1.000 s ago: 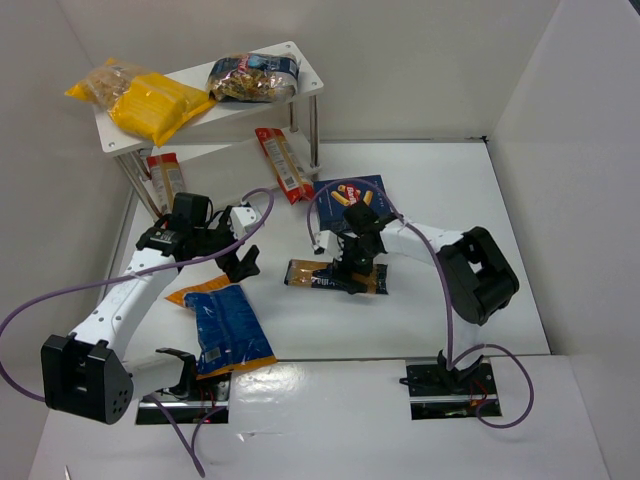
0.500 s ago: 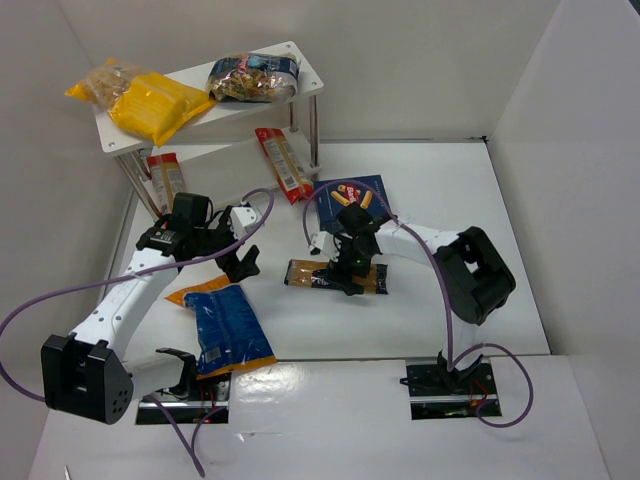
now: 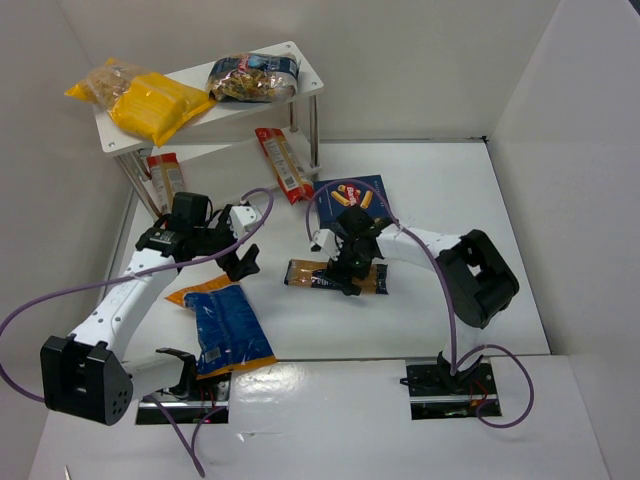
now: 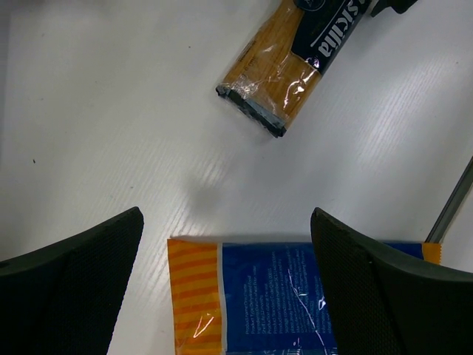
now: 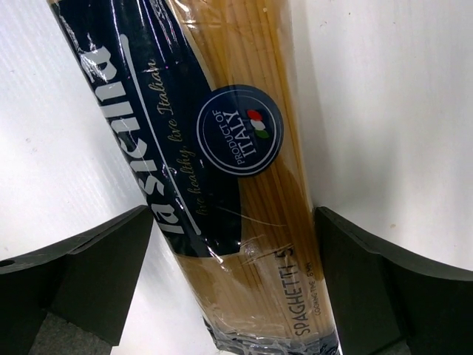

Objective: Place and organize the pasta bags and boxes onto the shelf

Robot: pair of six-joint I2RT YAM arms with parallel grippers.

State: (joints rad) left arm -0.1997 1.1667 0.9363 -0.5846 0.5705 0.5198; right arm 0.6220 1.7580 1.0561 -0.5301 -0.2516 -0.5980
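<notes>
The golden spaghetti pack with a dark-blue label lies flat on the table. My right gripper is down over it, open, with one jaw on each side of the pack. My left gripper is open and empty above the orange end of the wide blue bag, which shows between its jaws. The dark-blue pasta box lies flat behind the right gripper. The white shelf stands at the back left.
The shelf's top board holds yellow bags and a dark-blue and yellow bag. A red-and-white pack lies under it, and another lies by the right posts. White walls close in the table on three sides.
My right gripper has shifted slightly left along the spaghetti pack and stays open. The left arm and all packs have not moved.
</notes>
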